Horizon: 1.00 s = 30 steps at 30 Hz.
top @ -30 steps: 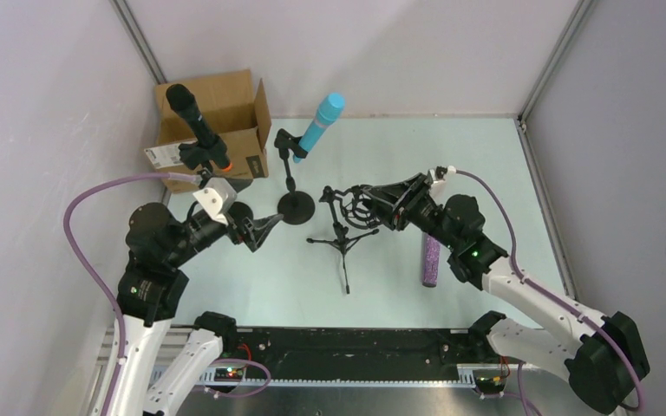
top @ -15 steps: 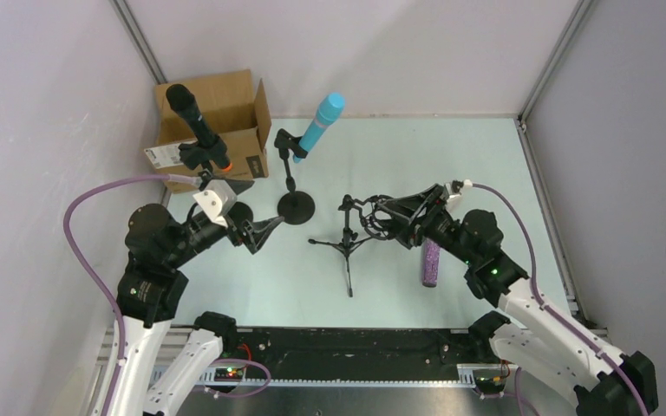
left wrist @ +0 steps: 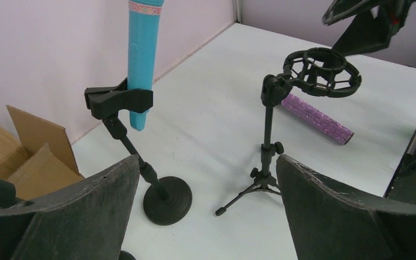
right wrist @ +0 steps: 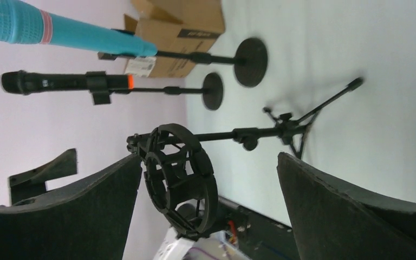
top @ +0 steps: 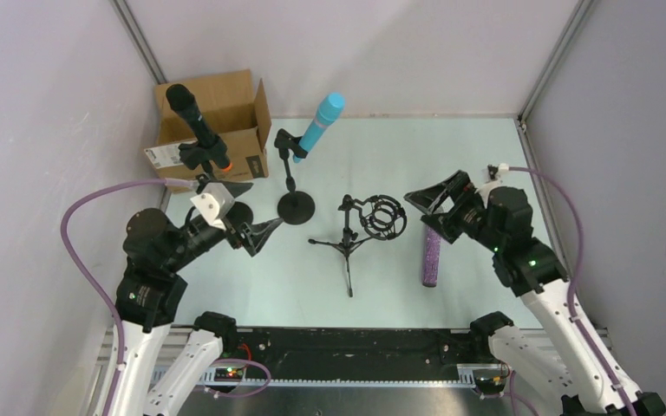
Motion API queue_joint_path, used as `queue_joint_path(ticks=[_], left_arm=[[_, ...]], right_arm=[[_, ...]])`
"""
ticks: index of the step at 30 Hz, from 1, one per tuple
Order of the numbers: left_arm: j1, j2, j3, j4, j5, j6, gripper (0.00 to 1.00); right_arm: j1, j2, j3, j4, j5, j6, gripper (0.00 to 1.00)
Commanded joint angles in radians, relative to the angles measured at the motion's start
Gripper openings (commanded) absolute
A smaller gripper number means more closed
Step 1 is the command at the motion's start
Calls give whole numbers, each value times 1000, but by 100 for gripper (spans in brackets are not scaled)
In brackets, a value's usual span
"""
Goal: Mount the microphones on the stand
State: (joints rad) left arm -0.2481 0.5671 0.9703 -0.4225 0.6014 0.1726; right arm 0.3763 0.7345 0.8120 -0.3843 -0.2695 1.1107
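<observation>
A pale mint tabletop point(top: 399, 147) is enclosed by plain lilac-grey walls point(top: 43, 87) on 3 sides. A brown cardboard box point(top: 225, 100) is set in the far left corner. Beside it, the all-black microphone with an orange-red end point(top: 192, 114) and the turquoise microphone point(top: 322, 123) are clipped into 2 round-based stands point(top: 296, 206). The glittery purple microphone point(top: 432, 260) is laid flat just right of a black tripod stand point(top: 347, 247) with a ring mount. Bare surface is left along the far and right edges. The left gripper point(top: 260, 234) and right gripper point(top: 418, 212) are both held spread wide.
</observation>
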Motion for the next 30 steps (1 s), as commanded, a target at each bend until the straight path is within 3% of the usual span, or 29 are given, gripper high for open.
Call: queue_joint_path(ticks=[1,3,6,10,16,23,30], left_arm=[[7,8,-9,15,-60,-49,100],[12,15,-15,12,-76,-46,100],[28,31,-14,-10,-82,-53,100],[51,48,-12,-25,-85,-72,100],[61,65,-9,-51,-190,-79,100],[66,29,-95,-53,-182,-85,100],[65,44,-123,-55,-254,-68,100]], right_arm=[[-11,29,153,-366,223,-239,99],[-19,68,180,-447,332,-243,99],[-68,130,186,-494,335,-282,99],[-95,190,187,-466,340,-472,99],[-146,363,169,-409,412,-588,99],[-118,561,147,-231,477,-561,97],[-103,752,157,-184,514,-539,95]])
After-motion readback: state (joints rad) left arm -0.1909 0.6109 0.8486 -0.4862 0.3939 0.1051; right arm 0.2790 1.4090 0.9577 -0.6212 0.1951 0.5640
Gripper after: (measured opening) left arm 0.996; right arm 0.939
